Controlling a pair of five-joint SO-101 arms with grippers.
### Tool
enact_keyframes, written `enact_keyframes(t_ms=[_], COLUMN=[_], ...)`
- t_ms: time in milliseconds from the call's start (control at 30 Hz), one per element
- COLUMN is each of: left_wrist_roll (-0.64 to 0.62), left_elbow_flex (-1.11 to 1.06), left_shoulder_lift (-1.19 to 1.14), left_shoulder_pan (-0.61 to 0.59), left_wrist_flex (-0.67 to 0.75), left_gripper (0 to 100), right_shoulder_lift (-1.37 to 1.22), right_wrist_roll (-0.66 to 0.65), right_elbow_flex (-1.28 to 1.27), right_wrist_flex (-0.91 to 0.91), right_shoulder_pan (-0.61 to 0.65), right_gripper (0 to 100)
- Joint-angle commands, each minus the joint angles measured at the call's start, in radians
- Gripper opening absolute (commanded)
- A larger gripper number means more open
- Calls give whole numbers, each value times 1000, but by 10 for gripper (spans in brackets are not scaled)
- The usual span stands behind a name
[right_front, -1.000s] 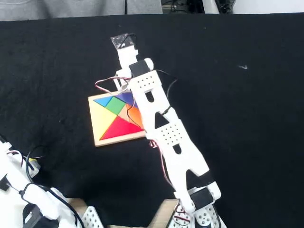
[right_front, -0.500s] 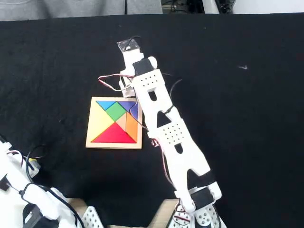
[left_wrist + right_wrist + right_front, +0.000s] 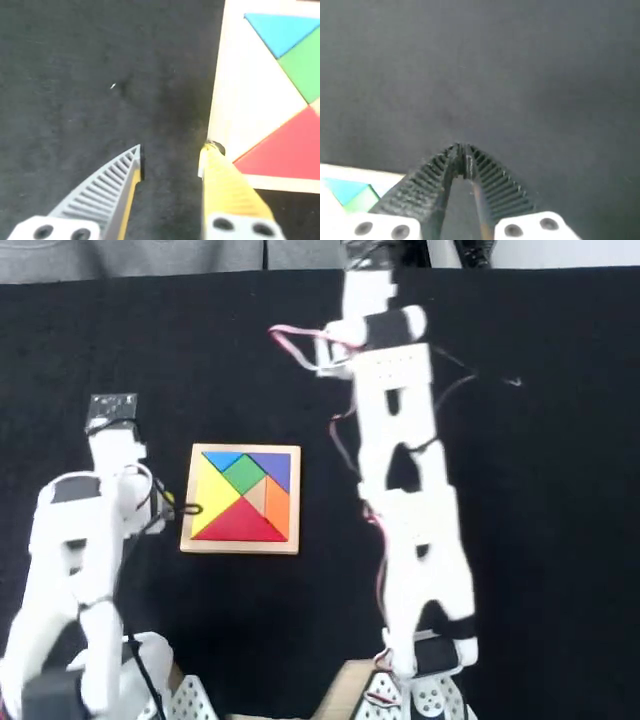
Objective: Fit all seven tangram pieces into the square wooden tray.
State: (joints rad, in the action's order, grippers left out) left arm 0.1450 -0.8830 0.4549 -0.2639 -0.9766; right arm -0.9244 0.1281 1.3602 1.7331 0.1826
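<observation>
The square wooden tray (image 3: 186,540) lies left of the table's middle, with its coloured tangram pieces flat inside: a yellow triangle (image 3: 212,498), a red triangle (image 3: 245,525), a green piece (image 3: 243,474) and others. My left gripper (image 3: 178,508) sits at the tray's left edge. In the left wrist view the left gripper (image 3: 172,160) is open, its yellow finger (image 3: 215,170) touching the tray (image 3: 220,90) rim and its grey finger over black cloth. The right arm (image 3: 395,390) stretches toward the far side. The right gripper (image 3: 462,157) is shut on nothing above the cloth, with a tray corner (image 3: 385,176) behind it.
Black cloth (image 3: 520,500) covers the table, with open room to the right and far left. Loose red and white wires (image 3: 300,340) hang from the right arm. The arm bases (image 3: 420,690) stand at the near edge.
The tray turned square and shifted slightly left. The right arm then swung off the tray toward the far side. The left arm rose from the near left corner to the tray's left edge.
</observation>
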Motion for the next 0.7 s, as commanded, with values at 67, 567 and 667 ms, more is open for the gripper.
enact_keyframes(t_ms=[67,567,667], left_wrist_roll=[-15,-98,-144], left_elbow_flex=[246,343,341], left_shoulder_lift=[-322,-491,-491], left_shoulder_pan=[19,171,239], left_wrist_flex=[-21,-15,-15], left_gripper=[113,73,73], right_shoulder_lift=[423,889,920], right_wrist_roll=[5,-55,-55], right_elbow_flex=[-486,-1535,-1675], right_wrist_flex=[25,-434,-517], right_shoulder_pan=[-26,-87,-86], right_gripper=[11,11,11])
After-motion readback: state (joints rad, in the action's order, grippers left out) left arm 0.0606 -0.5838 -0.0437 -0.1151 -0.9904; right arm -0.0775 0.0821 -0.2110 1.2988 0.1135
